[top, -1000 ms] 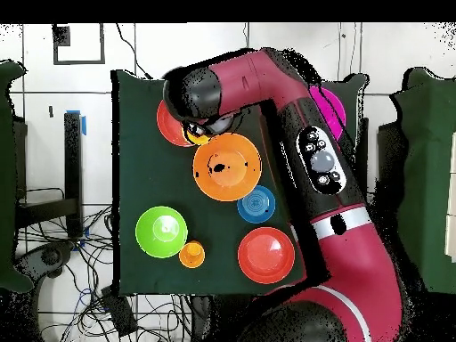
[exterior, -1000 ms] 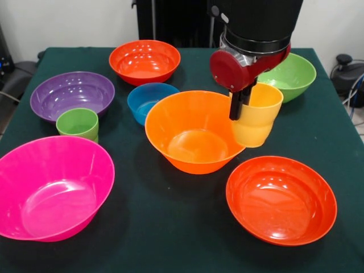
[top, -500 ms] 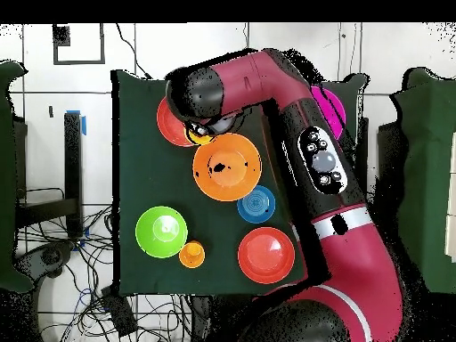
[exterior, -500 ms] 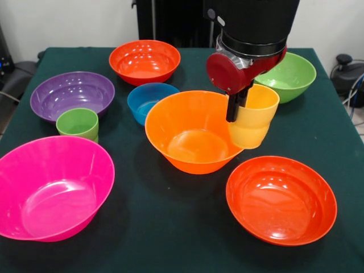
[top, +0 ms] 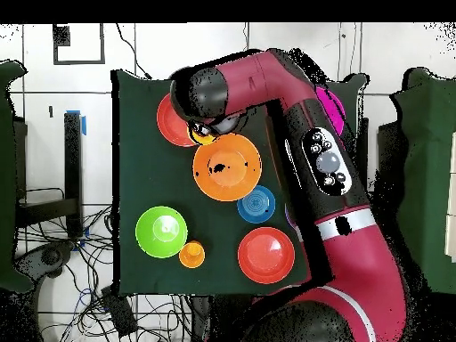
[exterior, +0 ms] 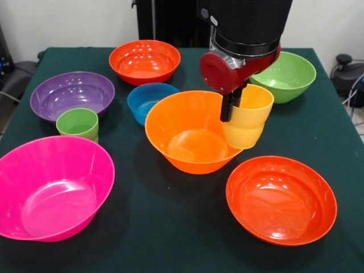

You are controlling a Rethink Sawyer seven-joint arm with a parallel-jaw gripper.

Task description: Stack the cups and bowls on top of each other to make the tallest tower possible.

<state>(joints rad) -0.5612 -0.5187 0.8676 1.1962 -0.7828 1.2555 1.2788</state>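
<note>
My gripper (exterior: pixel 233 111) is shut on the rim of the yellow cup (exterior: pixel 248 120), which hangs upright in the air over the right rim of the large light orange bowl (exterior: pixel 187 133). In the overhead view the yellow cup (top: pixel 203 135) shows just under the arm's head, beside the light orange bowl (top: pixel 227 166). The green cup (exterior: pixel 78 122) stands between the purple bowl (exterior: pixel 72 92) and the pink bowl (exterior: pixel 51 187). The orange cup (top: pixel 191 255) sits next to the lime green bowl (top: pixel 161 232). All bowls lie on the cloth; nothing is stacked.
A red-orange bowl (exterior: pixel 144 60) stands at the back, another red-orange bowl (exterior: pixel 281 199) at the front right. The small blue bowl (exterior: pixel 149 100) touches the light orange bowl's left side. The lime green bowl (exterior: pixel 285 74) is behind the arm. The green table (exterior: pixel 170 227) ends close behind the bowls.
The gripper has carried the yellow cup a little to the left in the front view, from beside the light orange bowl to over its right rim. The other things have not moved.
</note>
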